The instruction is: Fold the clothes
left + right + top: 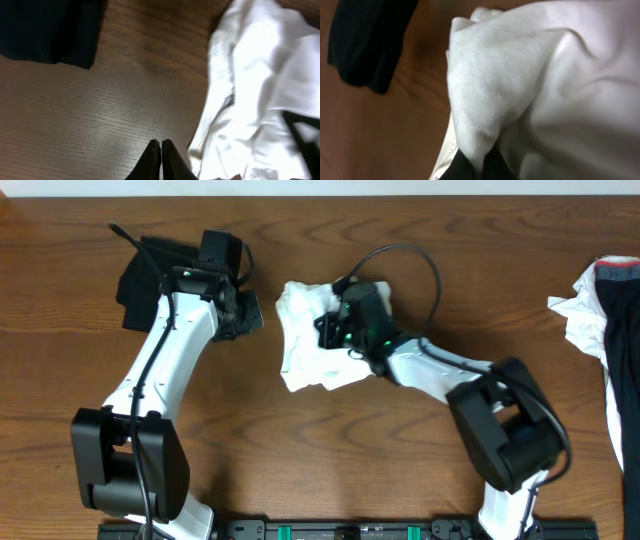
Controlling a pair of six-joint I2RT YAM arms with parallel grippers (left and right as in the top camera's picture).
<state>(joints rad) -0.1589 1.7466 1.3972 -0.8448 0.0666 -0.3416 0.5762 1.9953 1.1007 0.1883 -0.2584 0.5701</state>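
A crumpled white T-shirt [305,345] lies bunched at the table's middle; its print is hidden. It also shows in the left wrist view [250,95] and the right wrist view [520,85]. My right gripper [328,330] is shut on a fold of the white T-shirt, pinched between its fingertips [481,162]. My left gripper [250,315] is shut and empty just left of the shirt, its fingertips [161,145] over bare wood. A black garment [145,280] lies behind the left arm, also seen in the left wrist view [45,30] and the right wrist view [365,40].
A heap of white-and-dark clothes [605,320] lies at the right edge of the table. The wooden table [300,460] runs under everything. The arm bases stand at the front edge.
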